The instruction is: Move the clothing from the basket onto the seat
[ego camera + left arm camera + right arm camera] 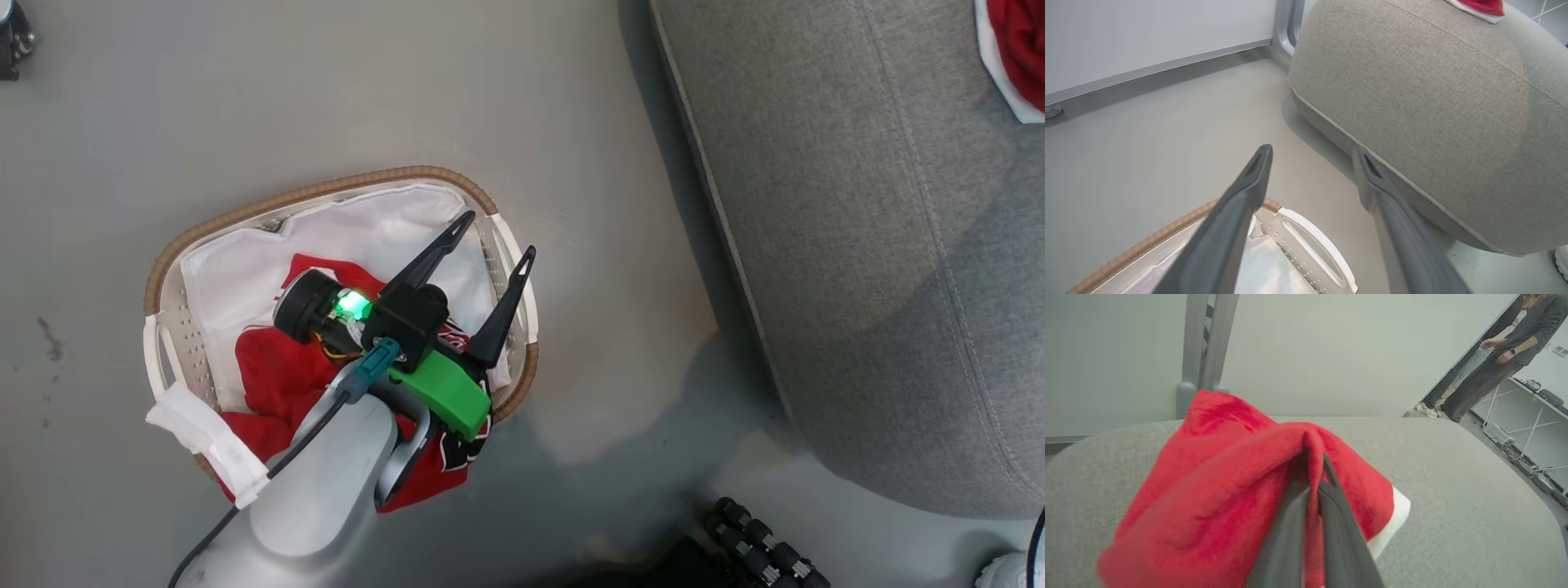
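My left gripper [501,232] hangs over the small oval white plastic basket [326,189] with the brown woven rim, which stands on the pale grey floor [245,98]. Its two long dark fingers are spread wide with nothing between them. In the left wrist view the left gripper [1313,151] points past the basket's white handle [1306,241] toward the side of the seat [1433,102].

Inside the basket I see crumpled soft red clothing [277,376] on the plain white liner [359,233]. A red jersey [457,445] with black-and-white print hangs over the near rim, partly hidden by my forearm.

The large grey fabric-upholstered seat [857,204] sits to the right of the basket, apart from it.

My right gripper [1316,465] is clamped on a red plush garment [1216,473] with white trim, the fabric pinched between its fingers and bunched on top of the seat [1453,506]. The head view catches that red plush garment [1020,41] at the top right corner, on the seat. A person [1494,359] stands in the background beyond the seat.
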